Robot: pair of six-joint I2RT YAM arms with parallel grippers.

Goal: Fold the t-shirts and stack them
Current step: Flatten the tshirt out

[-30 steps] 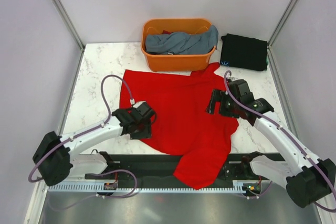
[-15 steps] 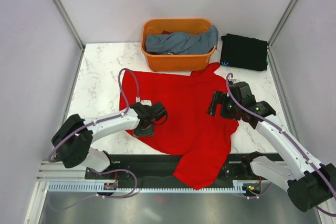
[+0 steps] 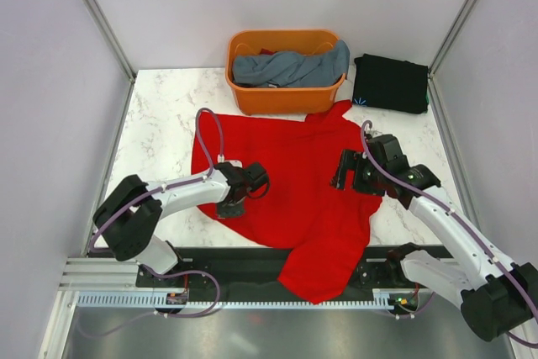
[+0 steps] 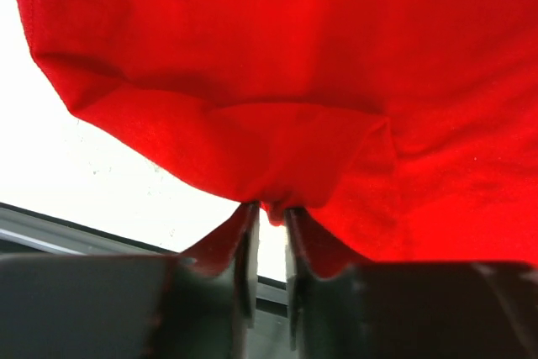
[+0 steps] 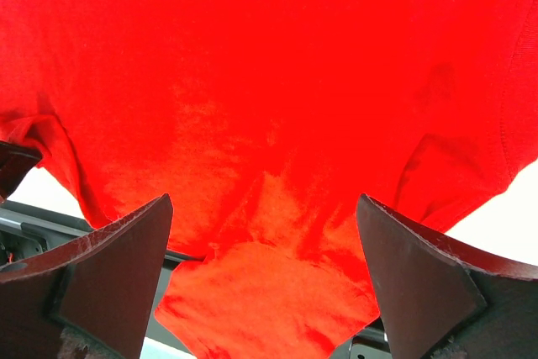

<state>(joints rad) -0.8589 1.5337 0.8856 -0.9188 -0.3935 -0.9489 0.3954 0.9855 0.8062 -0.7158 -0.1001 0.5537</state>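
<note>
A red t-shirt lies spread on the marble table, and its lower part hangs over the near edge. My left gripper sits at the shirt's near left hem. In the left wrist view its jaws are pinched on a small fold of the red t-shirt. My right gripper hovers over the shirt's right side. In the right wrist view it is wide open and empty above the red t-shirt. A folded black t-shirt lies at the back right.
An orange basket stands at the back centre and holds a crumpled grey-blue t-shirt. The bare marble table shows left of the red shirt. A black rail runs along the near edge.
My left arm has lowered a little, closing its gripper on the shirt's near left hem. The right arm has barely moved.
</note>
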